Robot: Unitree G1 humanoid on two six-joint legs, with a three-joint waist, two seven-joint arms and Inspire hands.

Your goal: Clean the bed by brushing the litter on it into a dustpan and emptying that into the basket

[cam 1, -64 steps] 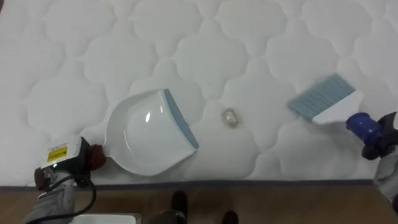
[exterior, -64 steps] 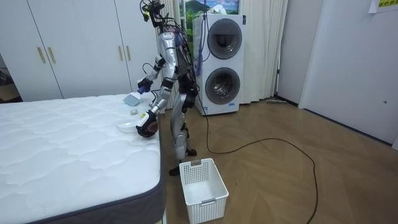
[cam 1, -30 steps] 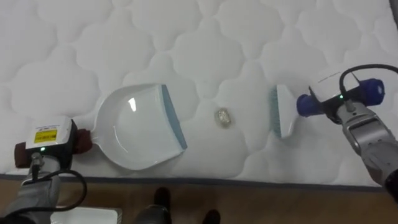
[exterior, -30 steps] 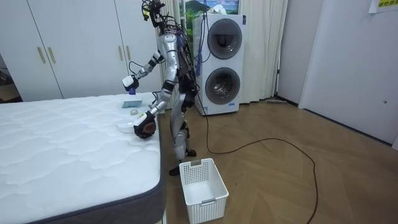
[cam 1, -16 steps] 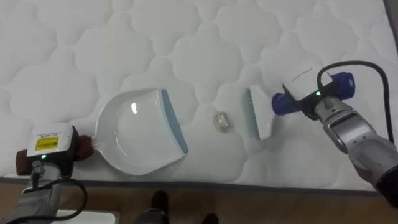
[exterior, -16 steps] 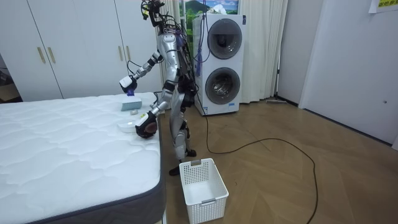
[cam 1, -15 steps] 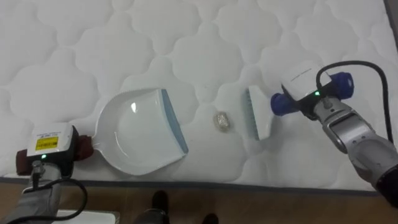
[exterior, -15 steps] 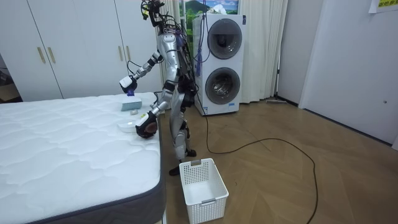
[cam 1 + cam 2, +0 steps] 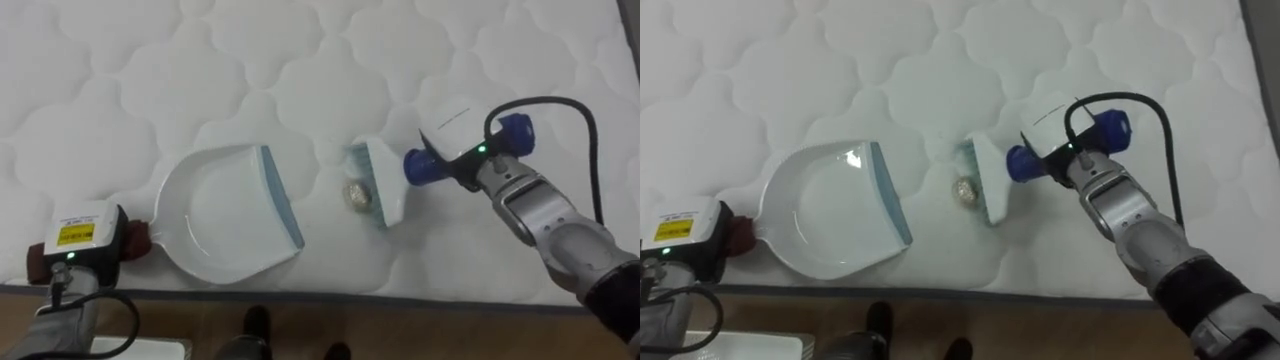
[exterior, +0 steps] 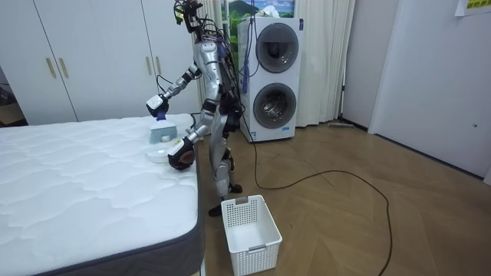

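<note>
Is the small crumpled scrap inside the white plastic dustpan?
No, the scrap lies on the quilted white mattress between dustpan and white blue-handled brush.

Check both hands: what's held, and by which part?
Right hand grips the brush by its blue handle; left hand holds the dustpan by its handle.

White quilted bed (image 9: pixel 300 60). Carries white dustpan (image 9: pixel 225 215) flat near front edge, small crumpled scrap (image 9: pixel 357 193) between its blue lip and brush (image 9: pixel 382 190), brush head set down just beside scrap. Stands on wood floor (image 10: pixel 345 222), white basket (image 10: pixel 257 257) alongside.
</note>
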